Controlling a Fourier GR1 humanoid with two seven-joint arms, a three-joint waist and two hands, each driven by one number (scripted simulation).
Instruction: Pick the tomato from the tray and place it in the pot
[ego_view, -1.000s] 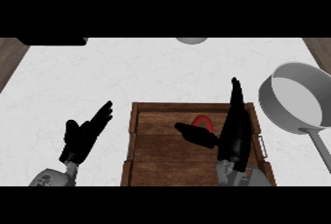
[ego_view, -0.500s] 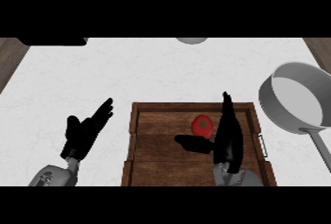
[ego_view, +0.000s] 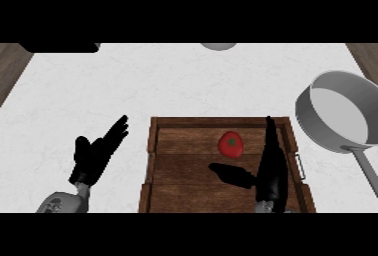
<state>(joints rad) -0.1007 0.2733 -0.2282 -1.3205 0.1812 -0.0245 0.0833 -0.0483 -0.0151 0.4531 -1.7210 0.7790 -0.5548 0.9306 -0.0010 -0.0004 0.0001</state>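
Tomato (ego_view: 231, 144) on tray (ego_view: 177, 190), just left of right hand (ego_view: 269, 172) fingers (ego_view: 270, 137), straight, thumb spread.

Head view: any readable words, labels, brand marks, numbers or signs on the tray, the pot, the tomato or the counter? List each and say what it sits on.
None can be read anywhere.
Wooden tray: bare wood grain, no text.
Pot: plain grey, no marking.
Tomato: red with a green stem spot, no label.
Counter: white, unmarked.
Left hand and right hand: plain black, no marks.
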